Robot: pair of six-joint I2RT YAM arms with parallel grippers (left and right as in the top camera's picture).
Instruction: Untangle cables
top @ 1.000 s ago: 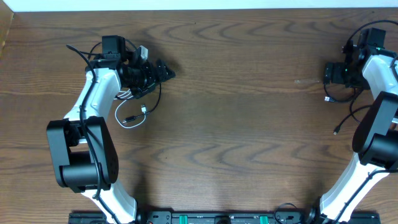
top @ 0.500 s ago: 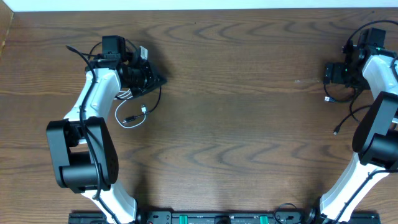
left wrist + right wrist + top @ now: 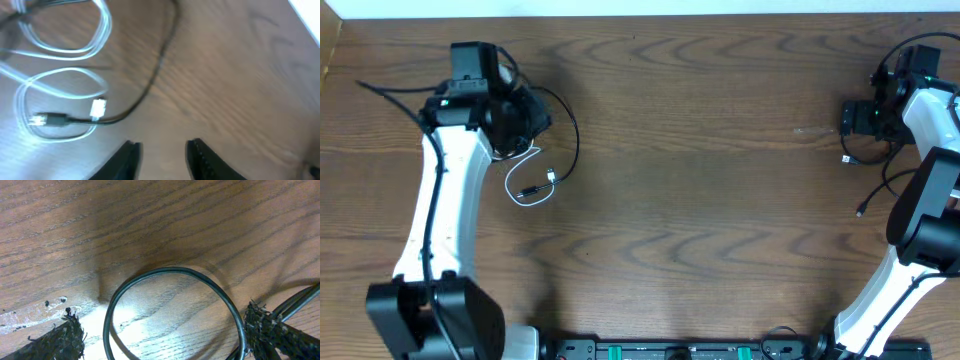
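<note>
A white cable (image 3: 516, 184) lies in loose loops below my left gripper (image 3: 534, 122); a thin black cable (image 3: 576, 140) arcs round its right side down to a small plug (image 3: 550, 177). The left wrist view shows the white loops (image 3: 75, 47), a white plug (image 3: 99, 109) and the black cable (image 3: 150, 87) ahead of the left gripper (image 3: 162, 161), whose jaws stand apart over bare wood. My right gripper (image 3: 847, 118) stands wide open at the far right. In the right wrist view a black cable loop (image 3: 176, 270) lies on the table between the right gripper's (image 3: 165, 341) fingers.
The black cable at the right trails down the table to a loose end (image 3: 861, 211). A pale scuffed patch (image 3: 30, 315) marks the wood by my right gripper. Thick arm wires (image 3: 390, 92) run out to the left. The table's far edge (image 3: 640, 15) is close behind both grippers.
The left gripper shut, then part-opened, and drew back to the left. The left arm's elbow has swung down and left. The right arm has not moved.
</note>
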